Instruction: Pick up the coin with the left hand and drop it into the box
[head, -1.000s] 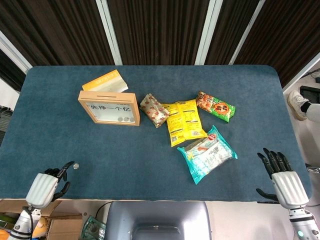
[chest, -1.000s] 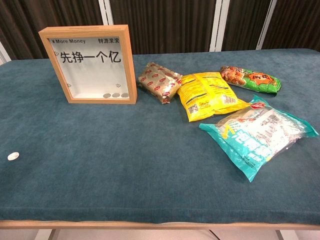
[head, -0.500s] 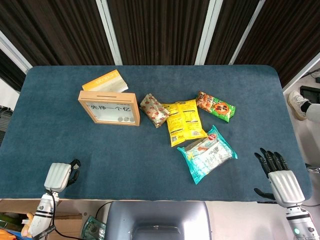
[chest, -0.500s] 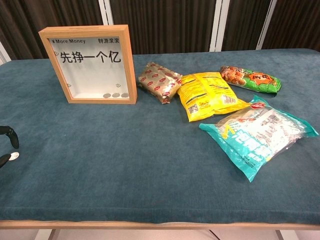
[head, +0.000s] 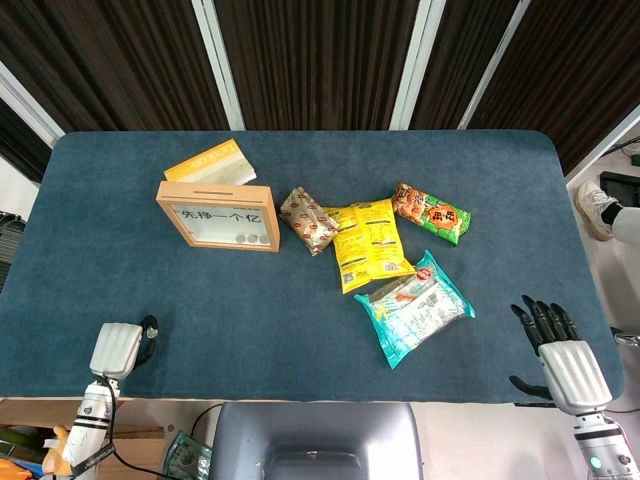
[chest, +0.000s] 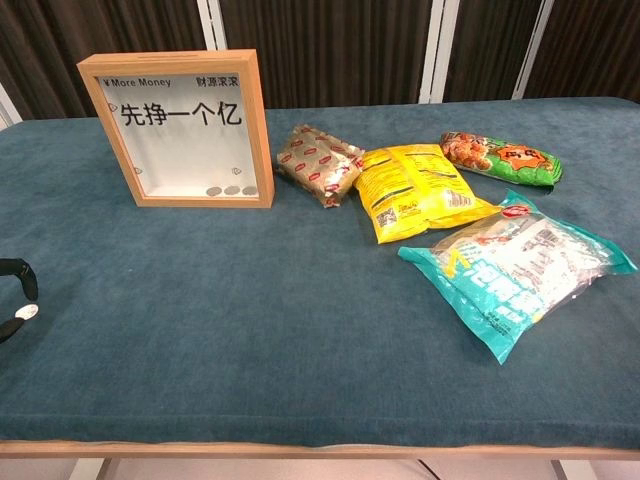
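A small silver coin (chest: 25, 312) lies on the blue cloth at the chest view's far left edge. My left hand (head: 122, 346) is down at the table's front left corner. Its dark fingertips (chest: 19, 276) curve over the coin from above and below with a gap showing, and the lower one sits right beside the coin. In the head view the coin shows between the fingers. The wooden glass-fronted box (head: 218, 215) (chest: 185, 128) stands upright at the back left, with a few coins inside. My right hand (head: 560, 345) rests open off the front right corner.
Four snack packs lie right of the box: a brown one (head: 307, 220), a yellow one (head: 367, 243), an orange-green one (head: 431, 212) and a teal one (head: 413, 307). An orange-and-white carton (head: 210, 163) lies behind the box.
Over the last second my left hand came forward so that its fingers now bracket the coin. The coin has stayed where it was. My right hand has barely shifted.
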